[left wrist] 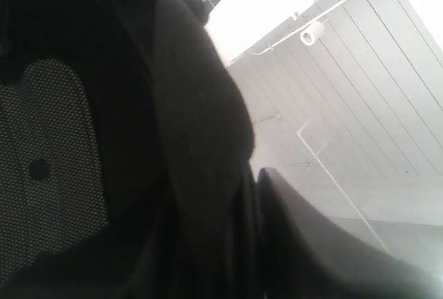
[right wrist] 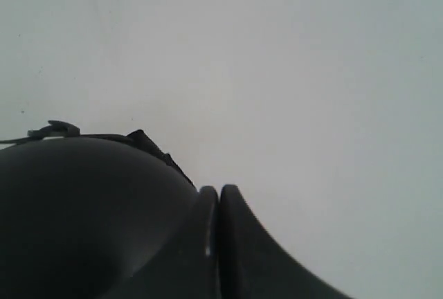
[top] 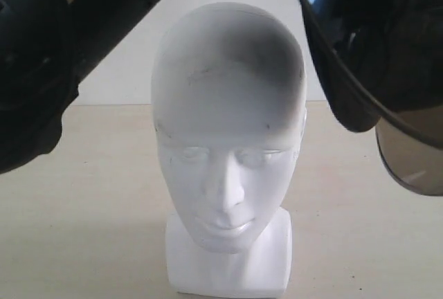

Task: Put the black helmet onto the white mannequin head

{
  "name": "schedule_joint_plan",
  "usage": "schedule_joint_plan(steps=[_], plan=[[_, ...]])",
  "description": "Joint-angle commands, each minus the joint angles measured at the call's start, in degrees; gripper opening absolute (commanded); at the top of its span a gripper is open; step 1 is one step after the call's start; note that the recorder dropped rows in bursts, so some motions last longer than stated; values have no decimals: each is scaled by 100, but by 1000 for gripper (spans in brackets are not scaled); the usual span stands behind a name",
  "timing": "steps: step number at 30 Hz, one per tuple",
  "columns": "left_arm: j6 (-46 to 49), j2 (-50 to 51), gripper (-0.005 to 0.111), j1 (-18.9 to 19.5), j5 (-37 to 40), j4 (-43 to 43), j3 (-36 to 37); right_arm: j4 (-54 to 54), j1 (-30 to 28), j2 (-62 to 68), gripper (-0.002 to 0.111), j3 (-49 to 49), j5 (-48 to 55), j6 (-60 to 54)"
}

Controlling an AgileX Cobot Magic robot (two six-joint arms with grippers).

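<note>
Matte-black round helmet [top: 356, 50] looks rigid, slick; take its rim. Right gripper [right wrist: 219, 196] fingers pinched together; left gripper [left wrist: 311, 243], cannot tell.

A bare indoor test room, likely a lab: a plain pale bench [top: 76, 195] against a blank white wall [top: 124, 70], under a white panelled ceiling [left wrist: 374, 91] with exposed conduit [left wrist: 336, 181].

One white mannequin head [top: 228, 140], one black helmet [top: 367, 43] with one tinted visor [top: 415, 164], and one table [top: 83, 202] are in view. The right hand [right wrist: 219, 192] shows two fingers [right wrist: 242, 247], side by side.
</note>
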Motion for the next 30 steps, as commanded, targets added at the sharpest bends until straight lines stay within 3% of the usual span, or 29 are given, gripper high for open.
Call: schedule_joint_plan(steps=[1, 5, 12, 24, 30], plan=[[48, -92, 4, -8, -523, -645, 357, 385, 10, 444, 0, -342, 240, -406], [99, -103, 4, -8, -523, -1050, 653, 433, 10, 545, 0, -529, 466, -406], [99, -306, 4, 302, -523, -1010, 828, 650, 10, 558, 0, -571, 716, -420], [372, -597, 4, 331, -523, -1595, 1695, 2184, 10, 1133, 0, -571, 1337, -1918], [372, -597, 4, 331, -523, -1636, 1915, 2384, 10, 1415, 0, -571, 1607, -1985]])
